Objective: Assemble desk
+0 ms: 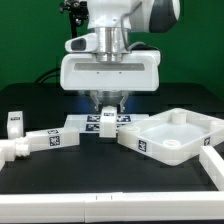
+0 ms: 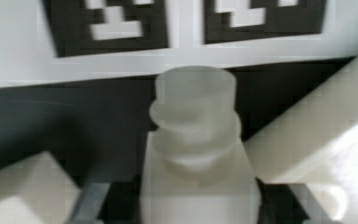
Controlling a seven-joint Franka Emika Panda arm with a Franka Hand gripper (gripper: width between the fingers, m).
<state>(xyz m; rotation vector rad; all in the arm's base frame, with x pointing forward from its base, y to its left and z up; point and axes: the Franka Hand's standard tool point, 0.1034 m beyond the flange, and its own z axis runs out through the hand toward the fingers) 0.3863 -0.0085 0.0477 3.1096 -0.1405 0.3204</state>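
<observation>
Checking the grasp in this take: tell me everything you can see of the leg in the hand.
The leg looks like white plastic: a square post that narrows through a stepped neck into a round peg. It sits between the jaws of the hand, which close on its sides, and its peg end points toward the tags of the marker board. No tag shows on the faces in the wrist view. In the exterior view the leg shows below the hand, but its tilt cannot be told.

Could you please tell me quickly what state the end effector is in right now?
End effector: closed on a white desk leg, gripped between its two fingers.
</observation>
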